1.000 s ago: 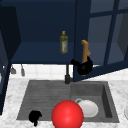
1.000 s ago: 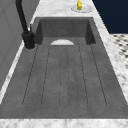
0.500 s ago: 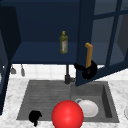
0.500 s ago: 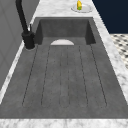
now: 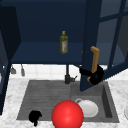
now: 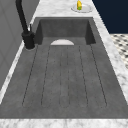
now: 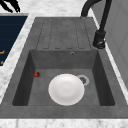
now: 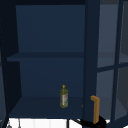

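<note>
The right hand (image 5: pixel 96 74) is curled around the lower end of the orange door handle (image 5: pixel 94 62) on the open dark-blue cabinet door (image 5: pixel 90 45), above the far right of the sink (image 5: pixel 27 100). The left hand (image 5: pixel 35 116) hangs at the near left edge of the sink, open and empty. A glass bottle (image 5: pixel 63 42) stands on the cabinet's lower shelf, left of the door. A red ball (image 5: pixel 67 115) sits at the near edge, just left of a white plate (image 5: pixel 88 108) lying in the basin. The black faucet (image 5: pixel 67 75) rises behind the sink.
</note>
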`<control>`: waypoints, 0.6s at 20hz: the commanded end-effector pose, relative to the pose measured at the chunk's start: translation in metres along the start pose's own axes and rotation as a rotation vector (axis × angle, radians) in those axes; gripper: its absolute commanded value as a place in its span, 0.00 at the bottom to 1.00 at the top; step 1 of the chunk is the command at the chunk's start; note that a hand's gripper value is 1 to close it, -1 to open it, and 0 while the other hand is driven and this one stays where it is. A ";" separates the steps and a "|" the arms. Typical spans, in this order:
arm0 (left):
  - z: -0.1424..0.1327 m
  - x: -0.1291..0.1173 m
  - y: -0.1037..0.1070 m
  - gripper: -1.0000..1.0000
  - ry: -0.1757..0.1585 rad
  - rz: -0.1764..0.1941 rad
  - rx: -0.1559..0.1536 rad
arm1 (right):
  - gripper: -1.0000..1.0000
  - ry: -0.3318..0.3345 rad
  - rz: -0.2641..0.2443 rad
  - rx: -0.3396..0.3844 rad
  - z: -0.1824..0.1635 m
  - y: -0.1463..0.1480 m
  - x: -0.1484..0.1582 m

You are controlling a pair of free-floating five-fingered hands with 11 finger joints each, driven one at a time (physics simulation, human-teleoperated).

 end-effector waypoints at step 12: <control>0.000 0.000 0.000 0.50 0.000 0.000 0.000 | 1.00 0.004 -0.017 0.072 -0.016 -0.062 0.007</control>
